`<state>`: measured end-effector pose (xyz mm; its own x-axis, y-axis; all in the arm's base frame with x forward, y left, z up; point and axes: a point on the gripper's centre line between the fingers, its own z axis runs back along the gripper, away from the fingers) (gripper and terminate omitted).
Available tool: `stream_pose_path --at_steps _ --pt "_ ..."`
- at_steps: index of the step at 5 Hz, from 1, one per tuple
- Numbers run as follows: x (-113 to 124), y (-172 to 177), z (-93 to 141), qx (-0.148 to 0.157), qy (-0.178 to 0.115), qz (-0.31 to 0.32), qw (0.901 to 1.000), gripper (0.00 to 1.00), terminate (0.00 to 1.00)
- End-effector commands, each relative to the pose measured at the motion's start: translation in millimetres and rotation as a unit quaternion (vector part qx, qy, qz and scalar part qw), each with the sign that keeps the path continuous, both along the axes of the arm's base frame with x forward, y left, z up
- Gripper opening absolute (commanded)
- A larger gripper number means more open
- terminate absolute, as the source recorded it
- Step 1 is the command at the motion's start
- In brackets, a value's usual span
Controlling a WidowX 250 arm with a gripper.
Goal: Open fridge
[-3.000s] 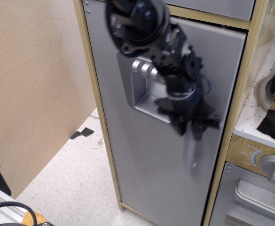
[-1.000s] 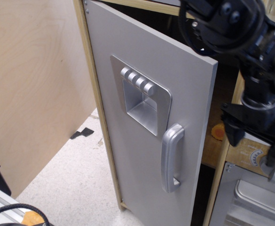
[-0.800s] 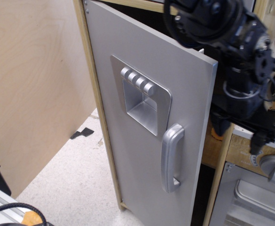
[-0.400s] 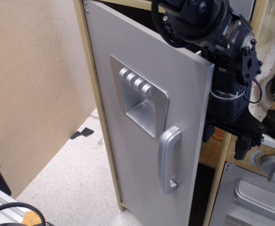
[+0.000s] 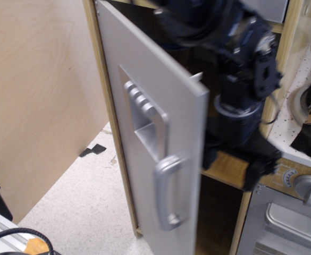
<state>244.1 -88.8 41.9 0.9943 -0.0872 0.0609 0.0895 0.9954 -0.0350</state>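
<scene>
Fridge (image 5: 160, 138) door swung wider than a moment ago, well ajar; gripper (image 5: 239, 162) behind edge, jaw state unclear.

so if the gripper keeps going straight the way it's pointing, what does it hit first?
The black gripper, behind the grey fridge door, points down and slightly right. Likely first contact: the light wood shelf just below its fingers. Motion blur and unclear depth make this uncertain.
</scene>
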Motion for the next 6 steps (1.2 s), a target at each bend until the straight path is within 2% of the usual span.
stream_pose_path --at_steps 1,3,5,6 --pt "-14.0 34.3 20.6 -0.007 -0.023 0.013 0.9996 1.00 0.00" --pt "-7.5 102.4 24.8 -0.022 -0.023 0.000 0.9995 1.00 0.00" --pt "-4.8 133.3 25.1 -0.003 -0.050 0.014 0.9986 1.00 0.00" --pt "-2.6 141.1 24.6 0.013 -0.055 0.034 0.9978 1.00 1.00"
